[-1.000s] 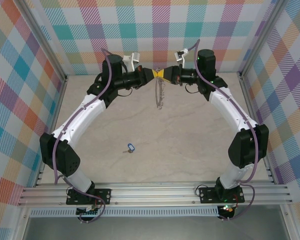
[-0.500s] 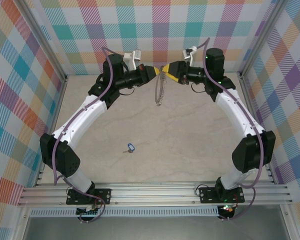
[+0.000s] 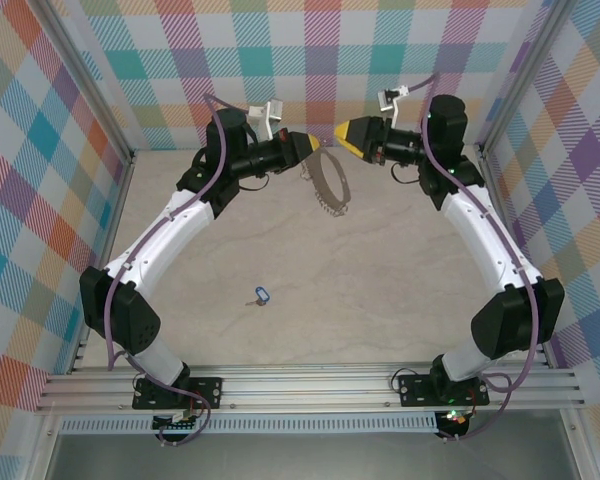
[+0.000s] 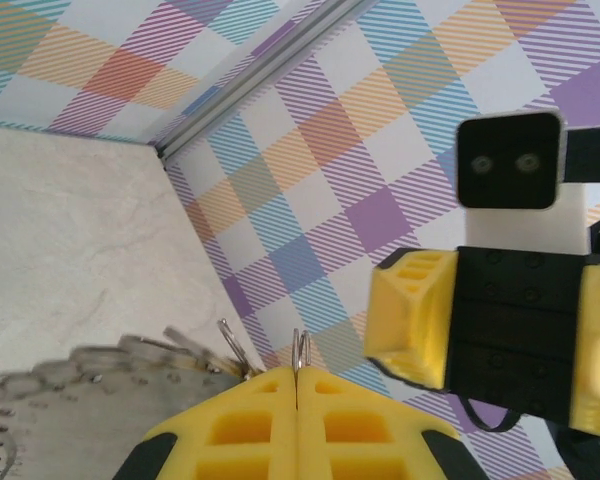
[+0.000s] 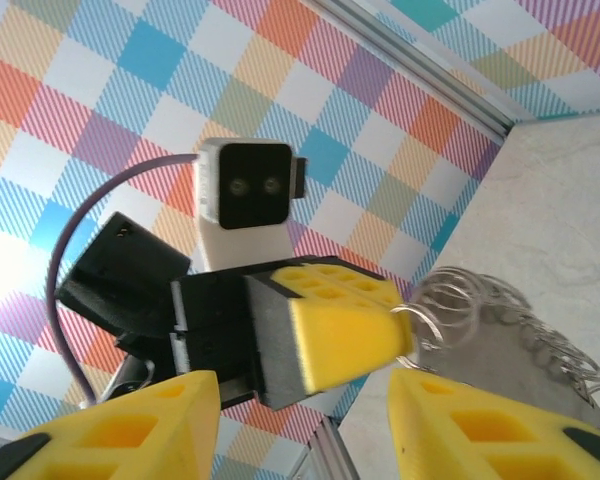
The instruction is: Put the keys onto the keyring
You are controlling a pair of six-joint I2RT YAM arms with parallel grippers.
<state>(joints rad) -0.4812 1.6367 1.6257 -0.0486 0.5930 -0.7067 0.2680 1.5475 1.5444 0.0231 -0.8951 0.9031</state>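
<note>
Left jaws pinch the keyring [image 4: 90,375]; the keys [image 3: 262,295] lie on the table [image 3: 380,280].

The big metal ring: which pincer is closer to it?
Left. The left pincer is shut on the keyring, which hangs from it. The right pincer stands open beside it, a small gap away.

Top camera looking down on table [image 3: 380,290], wrist cameras close up, facing each other, sharing the keyring [image 4: 130,355]

right gripper [image 3: 341,131] let go of keyring [image 3: 329,206], opened, backed off right; ring swung broadside under left gripper [image 3: 314,144].
</note>
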